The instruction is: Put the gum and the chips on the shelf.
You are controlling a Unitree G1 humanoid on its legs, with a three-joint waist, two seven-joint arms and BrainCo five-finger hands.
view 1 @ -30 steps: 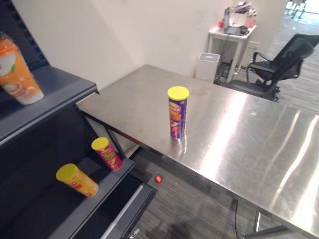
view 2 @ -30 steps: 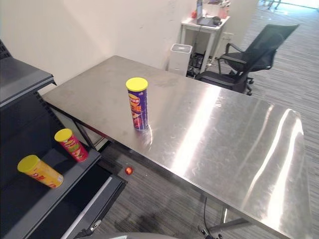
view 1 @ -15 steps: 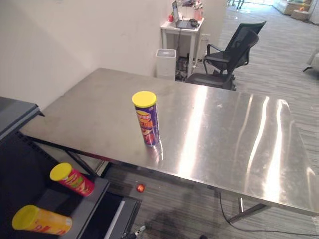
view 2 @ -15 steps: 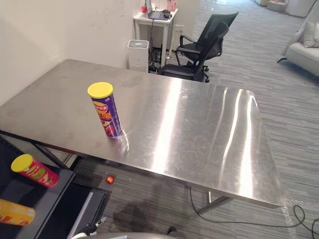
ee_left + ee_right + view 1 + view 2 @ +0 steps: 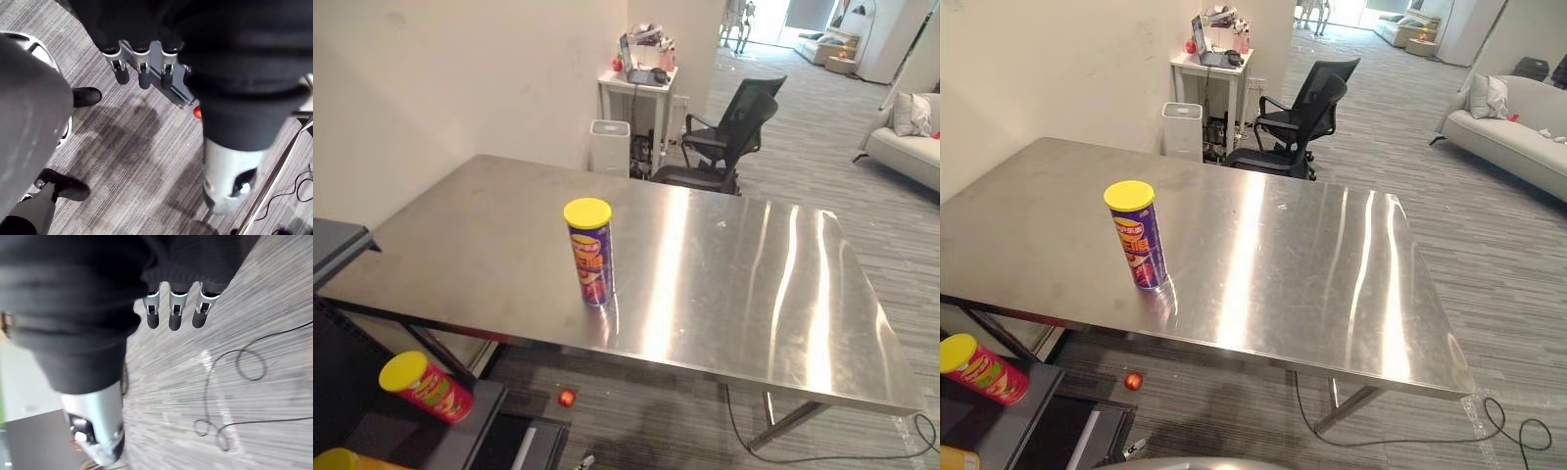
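1. Steel table (image 5: 754, 294): flat, rectangular, mirror-smooth.
2. Dark metal shelf (image 5: 401, 436), low on the left hand's side; bears a red tube (image 5: 426, 387) standing upright.
3. Purple chips can (image 5: 590, 255): cylinder, long axis vertical, yellow lid up; stands on the table, well apart from either hand.
4. Left hand (image 5: 151, 58), right hand (image 5: 176, 308): hang over striped carpet (image 5: 137, 161), fingers straight, holding nothing.

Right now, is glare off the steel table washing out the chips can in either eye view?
Left eye view: bright streaks run down the table to the right of the chips can, not over it; the can mirrors faintly in the steel by its base. Right eye view: same streaks, can free of glare.
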